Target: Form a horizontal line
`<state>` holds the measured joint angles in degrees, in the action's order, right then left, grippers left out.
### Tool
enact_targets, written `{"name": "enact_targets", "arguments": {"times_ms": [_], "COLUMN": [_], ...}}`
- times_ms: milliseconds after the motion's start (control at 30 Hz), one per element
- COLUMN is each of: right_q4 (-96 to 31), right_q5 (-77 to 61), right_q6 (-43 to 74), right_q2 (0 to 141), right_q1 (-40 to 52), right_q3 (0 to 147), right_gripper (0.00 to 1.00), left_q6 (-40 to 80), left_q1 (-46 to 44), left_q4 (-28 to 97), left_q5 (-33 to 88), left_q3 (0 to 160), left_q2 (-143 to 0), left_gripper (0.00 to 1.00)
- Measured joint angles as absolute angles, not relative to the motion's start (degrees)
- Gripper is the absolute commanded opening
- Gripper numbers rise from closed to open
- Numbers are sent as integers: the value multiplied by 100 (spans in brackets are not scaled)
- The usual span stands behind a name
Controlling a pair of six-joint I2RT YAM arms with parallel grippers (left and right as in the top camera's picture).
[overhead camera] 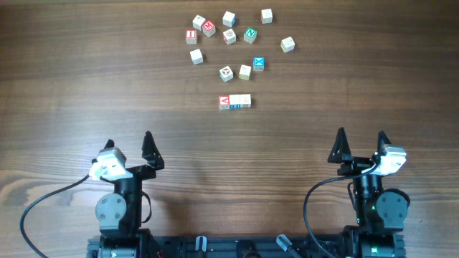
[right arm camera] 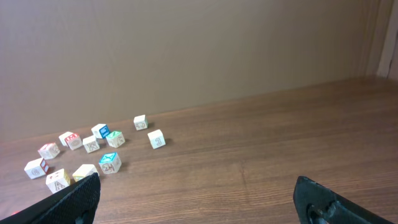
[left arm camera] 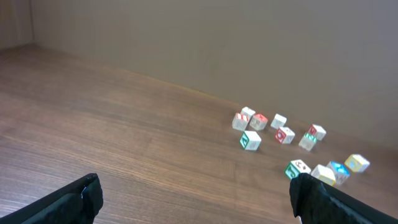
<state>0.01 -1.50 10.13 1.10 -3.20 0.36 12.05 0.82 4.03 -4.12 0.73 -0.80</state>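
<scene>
Overhead, the short row of three small pale wooden letter cubes (overhead camera: 234,102), the red-lettered one at its left end, lay on the brown wooden table (overhead camera: 72,86), near a scatter of loose letter cubes (overhead camera: 229,36). Well apart, the left jaws and the right jaws stood wide open, holding nothing.

This looks like a robotics lab bench or test station. A wood-grain table (overhead camera: 86,79) carries two black robot arms, the left arm (overhead camera: 118,208) and the right arm (overhead camera: 376,208). Both are fixed to a black rail (overhead camera: 237,247) at the table's near edge, and cables (overhead camera: 43,202) loop beside them. A plain beige wall (left arm camera: 249,37) stands behind the table. Small letter cubes (overhead camera: 229,36) lie scattered on the wood as props, near a row (overhead camera: 234,102) of three.
</scene>
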Motion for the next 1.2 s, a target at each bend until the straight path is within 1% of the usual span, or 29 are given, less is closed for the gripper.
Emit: {"name": "enact_targets", "arguments": {"times_ms": [367,1200], "right_q4": [1,1], "right_q5": [-150,-148], "right_q6": [1013,1011], "right_q2": [110,110], "right_q1": [-320,-320], "right_q3": [36,36], "right_gripper": [100,100], "left_q6": [819,775], "left_q1": [82,115], "left_q4": [429,427], "left_q5": [-113,-49], "left_q3": [73,71], "left_q2": [-80,-80], "left_gripper": [100,100]}}
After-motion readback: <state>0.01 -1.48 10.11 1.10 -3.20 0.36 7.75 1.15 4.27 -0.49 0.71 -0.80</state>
